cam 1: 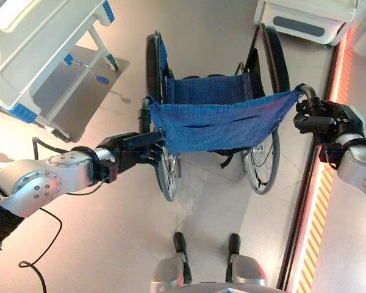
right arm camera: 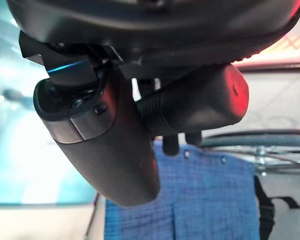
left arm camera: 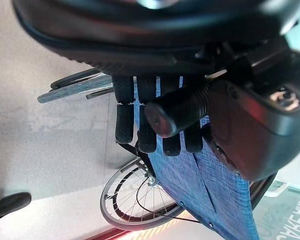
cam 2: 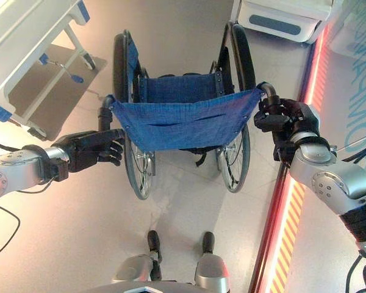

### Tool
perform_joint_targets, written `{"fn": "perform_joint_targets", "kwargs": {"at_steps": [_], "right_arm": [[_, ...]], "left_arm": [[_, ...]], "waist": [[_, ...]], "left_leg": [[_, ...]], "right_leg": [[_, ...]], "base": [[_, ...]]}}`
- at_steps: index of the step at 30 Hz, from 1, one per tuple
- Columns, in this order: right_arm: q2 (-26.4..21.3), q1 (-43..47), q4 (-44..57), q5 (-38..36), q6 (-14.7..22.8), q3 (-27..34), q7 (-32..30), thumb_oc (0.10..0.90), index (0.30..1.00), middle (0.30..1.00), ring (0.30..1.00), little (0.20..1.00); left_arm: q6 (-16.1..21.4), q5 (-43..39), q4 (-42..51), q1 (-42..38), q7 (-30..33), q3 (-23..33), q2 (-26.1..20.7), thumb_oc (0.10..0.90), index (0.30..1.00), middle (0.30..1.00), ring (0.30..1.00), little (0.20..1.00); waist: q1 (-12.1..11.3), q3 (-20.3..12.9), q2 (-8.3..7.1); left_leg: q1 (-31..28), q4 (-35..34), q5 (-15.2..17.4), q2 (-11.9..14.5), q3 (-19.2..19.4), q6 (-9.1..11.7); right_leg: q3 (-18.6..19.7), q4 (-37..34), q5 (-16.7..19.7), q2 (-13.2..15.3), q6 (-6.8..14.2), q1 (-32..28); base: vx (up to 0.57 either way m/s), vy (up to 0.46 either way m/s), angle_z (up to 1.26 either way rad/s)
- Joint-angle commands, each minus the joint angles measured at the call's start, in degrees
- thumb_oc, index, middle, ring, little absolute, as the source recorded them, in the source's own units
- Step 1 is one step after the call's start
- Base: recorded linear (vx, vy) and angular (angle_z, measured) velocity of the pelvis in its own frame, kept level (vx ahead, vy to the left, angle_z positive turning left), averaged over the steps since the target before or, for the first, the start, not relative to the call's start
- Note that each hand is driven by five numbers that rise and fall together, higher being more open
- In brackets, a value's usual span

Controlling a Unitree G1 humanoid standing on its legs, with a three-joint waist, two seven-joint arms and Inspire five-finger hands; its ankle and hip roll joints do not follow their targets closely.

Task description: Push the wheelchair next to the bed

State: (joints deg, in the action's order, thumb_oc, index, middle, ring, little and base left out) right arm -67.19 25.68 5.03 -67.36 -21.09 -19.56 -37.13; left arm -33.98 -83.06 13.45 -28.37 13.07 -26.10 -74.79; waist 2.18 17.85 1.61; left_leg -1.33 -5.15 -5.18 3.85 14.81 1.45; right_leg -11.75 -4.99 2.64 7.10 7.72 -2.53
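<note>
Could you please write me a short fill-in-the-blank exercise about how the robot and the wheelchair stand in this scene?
1. The wheelchair's backrest cloth is ____ in colour.
2. The right hand is curled round the wheelchair's right push ____.
3. The bed stands ahead on the robot's ____ side.
4. The left hand is at the ____ push handle, fingers fairly straight.

Missing words: blue; handle; left; left

wheelchair (cam 1: 222, 122): blue woven fabric, black tyres
bed (cam 1: 43, 49): white with blue accents
floor strip (cam 1: 320, 213): red, yellow-striped
</note>
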Motion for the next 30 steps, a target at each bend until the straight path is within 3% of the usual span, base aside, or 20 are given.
{"fn": "perform_joint_targets", "kwargs": {"at_steps": [1, 7, 10, 12, 15, 17, 19, 20, 23, 24, 25, 27, 28, 30], "right_arm": [[-3.04, 5.59, 1.04, 1.29, 3.89, -0.98, 1.16, 0.400, 0.300, 0.300, 0.300, 0.300], [-3.27, 4.79, 2.97, 1.23, 2.94, -0.34, 2.22, 0.400, 0.300, 0.300, 0.300, 0.300], [-3.88, 4.37, 3.78, 0.79, 1.99, 0.42, 3.63, 0.400, 0.300, 0.300, 0.300, 0.300], [-4.11, 4.52, 4.39, 0.50, 1.01, 0.68, 4.29, 0.400, 0.300, 0.300, 0.300, 0.300], [-4.12, 5.56, 5.45, 0.52, -0.01, 0.11, 4.30, 0.400, 0.300, 0.300, 0.300, 0.300], [-3.87, 5.68, 6.02, 0.44, -0.65, -0.01, 3.86, 0.400, 0.300, 0.300, 0.300, 0.300], [-3.30, 5.86, 6.35, 0.90, -1.33, -0.38, 4.17, 0.400, 0.300, 0.300, 0.300, 0.300], [-3.25, 6.16, 6.77, 0.89, -1.54, -0.99, 4.30, 0.400, 0.300, 0.300, 0.300, 0.300], [-4.11, 6.96, 6.40, 0.22, -1.09, -2.73, 5.30, 0.400, 0.300, 0.300, 0.300, 0.300], [-4.15, 7.05, 6.37, 0.16, -1.07, -2.91, 5.41, 0.400, 0.300, 0.300, 0.300, 0.300], [-4.06, 6.30, 5.88, 0.62, -0.91, -2.84, 6.95, 0.400, 0.300, 0.300, 0.300, 0.300], [-4.20, 6.03, 5.89, 0.24, -1.63, -2.54, 8.01, 0.400, 0.300, 0.300, 0.300, 0.300], [-4.12, 6.92, 5.31, -0.24, -2.47, -2.96, 9.27, 0.400, 0.300, 0.300, 0.300, 0.300], [-3.81, 7.72, 5.29, -1.56, -3.44, -3.46, 9.16, 0.400, 0.300, 0.300, 0.300, 0.300]], "left_arm": [[5.08, -0.23, -1.74, -4.99, -1.03, 3.31, 1.14, 0.400, 0.300, 0.300, 0.300, 0.300], [6.33, -0.11, -1.18, -3.74, 0.98, 4.75, 1.45, 0.400, 0.300, 0.300, 0.300, 0.300], [6.48, -1.86, -0.69, -2.00, 3.75, 7.02, 1.54, 0.400, 0.300, 0.300, 0.300, 0.300], [6.40, -3.07, -0.86, -0.49, 5.64, 8.98, 1.74, 0.400, 0.300, 0.300, 0.300, 0.300], [5.63, -2.94, -1.29, 1.22, 6.85, 12.32, 2.12, 0.400, 0.300, 0.300, 0.300, 0.300], [4.98, -2.41, -1.93, 1.85, 6.94, 13.58, 2.96, 0.400, 0.300, 0.300, 0.300, 0.300], [4.38, -3.07, -2.08, 3.55, 7.87, 15.69, 3.16, 0.400, 0.300, 0.300, 0.300, 0.300], [4.13, -3.46, -1.69, 5.34, 8.37, 17.41, 3.17, 0.400, 0.300, 0.300, 0.300, 0.300], [4.48, -3.39, -1.18, 9.49, 8.01, 20.56, 3.28, 0.400, 0.300, 0.300, 0.300, 0.300], [4.62, -3.21, -1.17, 9.82, 7.82, 20.80, 3.33, 0.400, 0.300, 0.300, 0.300, 0.300], [5.21, -2.72, -1.46, 12.08, 6.55, 22.52, 3.22, 0.400, 0.300, 0.300, 0.300, 0.300], [4.98, -1.90, -2.09, 13.66, 5.40, 24.23, 3.54, 0.400, 0.300, 0.300, 0.300, 0.300], [4.26, -1.58, -3.25, 14.19, 4.37, 25.52, 3.59, 0.400, 0.300, 0.300, 0.300, 0.300], [3.77, -0.87, -4.97, 13.19, 3.20, 25.04, 3.82, 0.400, 0.300, 0.300, 0.300, 0.300]], "waist": [[1.36, -4.09, 0.38], [1.32, -3.94, -0.04], [1.03, -3.76, -1.10], [0.83, -3.37, -2.60], [0.00, -1.65, -4.20], [-0.38, -0.98, -4.47], [-1.54, -0.60, -3.60], [-2.60, -0.55, -2.72], [-5.30, -0.62, 0.11], [-5.41, -0.58, 0.16], [-6.92, -0.96, 1.19], [-7.66, -1.60, 1.68], [-7.91, -2.44, 1.49], [-7.75, -3.77, 1.37]], "left_leg": [[-0.43, 1.78, 2.09, -0.90, -1.75, 1.50], [0.49, 4.79, 2.15, 1.09, -2.69, 2.07], [1.60, 10.06, 2.82, 3.08, -3.33, 3.02], [3.64, 17.32, 4.26, 5.19, -3.01, 3.27], [11.52, 34.30, 0.53, 8.08, -4.49, 3.62], [15.65, 40.51, -1.78, 7.99, -4.57, 3.27], [18.56, 37.70, -3.63, 5.29, -4.41, 2.71], [19.93, 33.40, -6.21, 3.58, -4.25, 3.16], [21.76, 18.39, -13.01, 2.14, -3.33, 5.25], [21.70, 17.71, -13.29, 1.98, -3.28, 5.31], [22.77, 11.99, -15.46, 0.96, -4.88, 6.02], [22.54, 9.54, -15.51, 0.72, -5.52, 5.97], [20.97, 8.84, -12.02, 0.51, -5.07, 4.68], [19.94, 11.38, -9.42, 0.65, -4.13, 3.58]], "right_leg": [[1.68, 4.79, -0.74, -1.48, -0.49, 3.00], [1.27, 7.63, -3.14, -3.96, -2.41, 3.27], [0.18, 9.08, -3.98, -4.69, -3.60, 2.95], [-0.90, 10.89, -4.06, -4.27, -4.32, 3.09], [-1.46, 13.04, -4.70, -5.29, -6.35, 2.69], [-1.04, 14.28, -5.66, -6.17, -7.70, 2.19], [0.55, 16.19, -7.49, -7.44, -8.20, 1.22], [1.67, 16.57, -8.19, -8.50, -8.28, 0.47], [3.32, 15.64, -10.23, -11.70, -8.60, -2.99], [3.43, 15.53, -10.36, -11.76, -8.62, -3.29], [4.88, 14.78, -11.41, -12.59, -8.55, -5.55], [5.94, 14.92, -12.66, -12.84, -8.42, -7.13], [6.03, 15.61, -13.66, -11.92, -7.72, -7.64], [5.71, 17.53, -16.19, -11.37, -7.52, -8.37]], "base": [[0.03, -0.133, 0.02], [0.03, -0.170, 0.02], [0.07, -0.224, 0.05], [0.11, -0.298, 0.15], [0.10, -0.264, 0.07], [0.18, -0.148, 0.03], [0.29, 0.037, 0.09], [0.39, 0.129, 0.01], [0.48, 0.165, -0.14], [0.65, 0.230, -0.53], [0.58, 0.218, -0.66], [0.60, 0.255, -0.81], [0.46, 0.229, -0.69], [0.45, 0.232, -0.52]]}}
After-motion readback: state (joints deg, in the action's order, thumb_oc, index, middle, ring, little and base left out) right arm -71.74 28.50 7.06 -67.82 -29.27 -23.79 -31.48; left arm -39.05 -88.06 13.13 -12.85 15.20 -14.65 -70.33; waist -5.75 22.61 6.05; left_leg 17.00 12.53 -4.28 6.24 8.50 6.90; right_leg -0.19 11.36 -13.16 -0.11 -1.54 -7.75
